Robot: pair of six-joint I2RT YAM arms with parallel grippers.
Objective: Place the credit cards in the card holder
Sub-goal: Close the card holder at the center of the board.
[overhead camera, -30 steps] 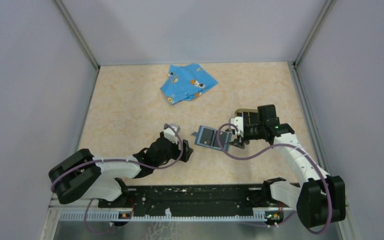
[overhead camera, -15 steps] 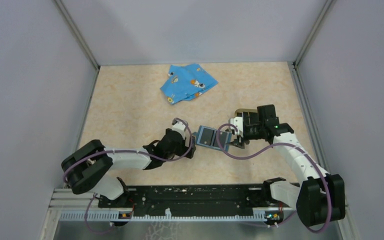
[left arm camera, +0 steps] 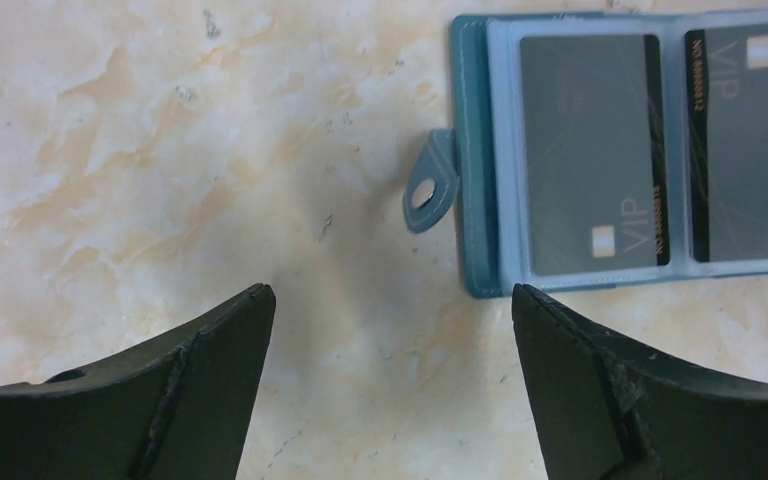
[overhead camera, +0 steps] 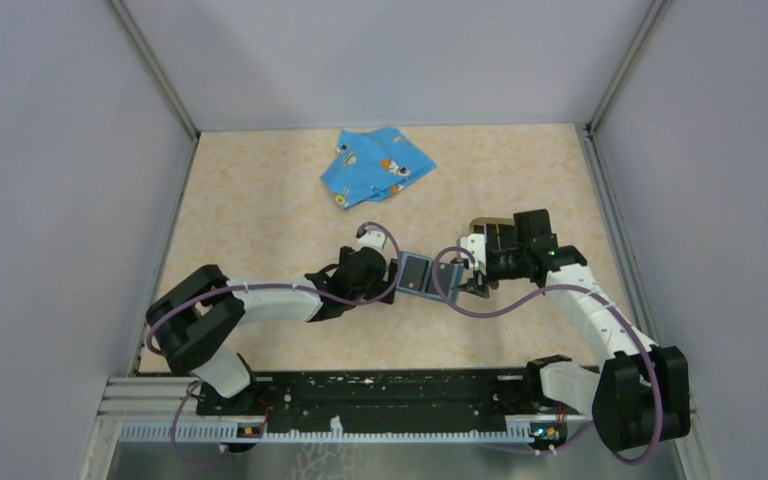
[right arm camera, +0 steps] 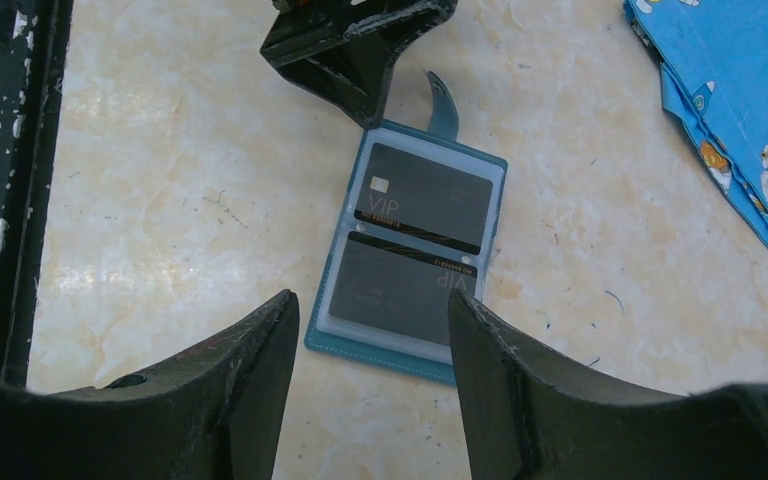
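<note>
Left hand (left arm camera: 390, 300) spread beside card holder (left arm camera: 472, 150), wrist views show credit cards (left arm camera: 585, 150)

The word "VIP" is showing in pale letters on each of the two credit cards (left arm camera: 590, 150), which are sitting under the clear pockets of the open card holder (left arm camera: 472, 200). Along the dark stripe of each card, a small pale line is beginning with "NO" and is going on with digits, several looking like eights. The exact number is too small to read with certainty.
</note>
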